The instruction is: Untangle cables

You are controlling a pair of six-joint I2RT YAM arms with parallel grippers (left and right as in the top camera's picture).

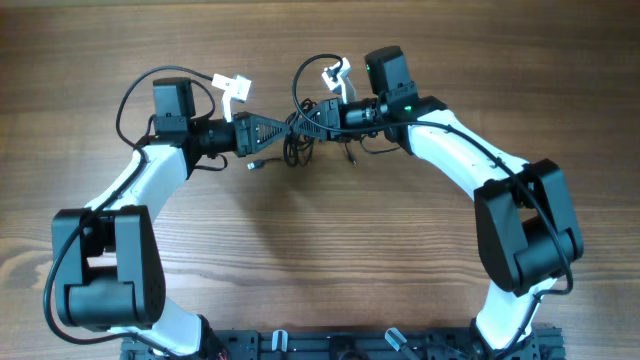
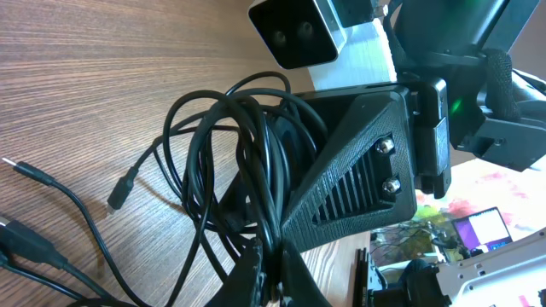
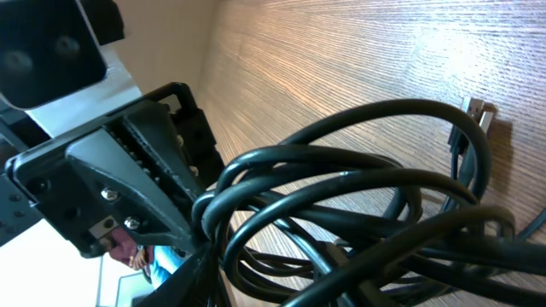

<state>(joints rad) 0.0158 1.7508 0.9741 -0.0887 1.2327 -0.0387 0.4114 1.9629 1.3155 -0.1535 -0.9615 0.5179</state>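
Black, thin looping cables (image 1: 296, 145) bunch above the wooden surface (image 1: 350, 250), pinched tight by the left claw (image 1: 288, 128). The right claw (image 1: 306, 116) is at the bundle, which hides much of its tips, so I cannot tell its state.

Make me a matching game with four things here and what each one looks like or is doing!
Things:
1. left gripper
2. cables
3. table
4. plug end

Descriptions:
A. brown wood grain
B. pinched shut
C. black, looped in a bunch
D. small, lying flat on the wood

Pairs: 1-B, 2-C, 3-A, 4-D
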